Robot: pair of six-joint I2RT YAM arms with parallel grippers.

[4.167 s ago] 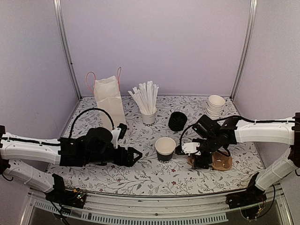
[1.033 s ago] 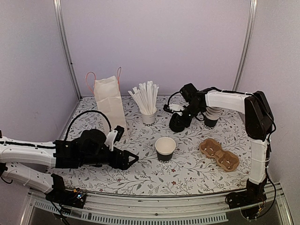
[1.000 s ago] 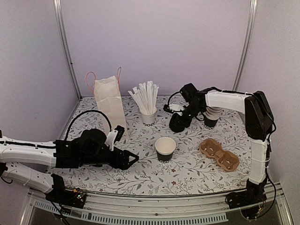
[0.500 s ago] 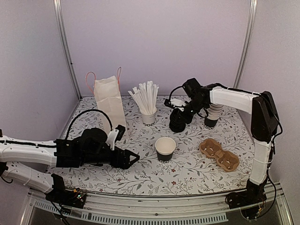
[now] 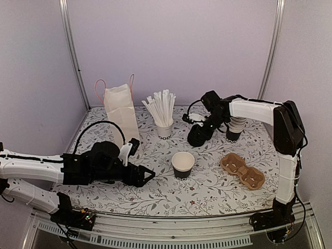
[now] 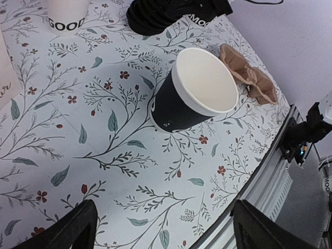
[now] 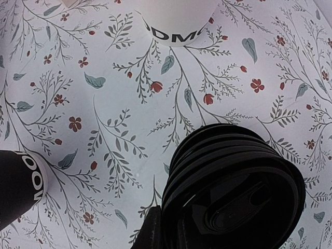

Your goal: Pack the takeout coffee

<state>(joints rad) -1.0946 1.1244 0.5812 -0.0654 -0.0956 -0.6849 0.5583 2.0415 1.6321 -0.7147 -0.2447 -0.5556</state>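
Note:
The takeout coffee's black paper cup (image 5: 183, 164) (image 6: 197, 91) stands mid-table with its white inside showing and no lid on it. Behind it sits a stack of black plastic lids (image 5: 196, 136) (image 7: 233, 181). My right gripper (image 5: 202, 127) (image 7: 166, 224) reaches down onto that stack, shut on the rim of the top lid. One finger (image 7: 154, 231) shows outside the rim; the other is lost in the black. My left gripper (image 5: 147, 174) (image 6: 168, 228) hovers low to the left of the cup, open and holding nothing.
A white paper bag (image 5: 120, 110) stands at the back left. Beside it is a white cup of straws (image 5: 165, 129) (image 7: 176, 21). A stack of black-and-white cups (image 5: 234, 127) sits behind my right arm. A brown cardboard carrier (image 5: 243, 170) (image 6: 249, 78) lies at the right.
The right arm has left the cardboard carrier and gone to the lid stack. In the last second it rose slightly, then settled back onto the stack. The left arm has barely moved.

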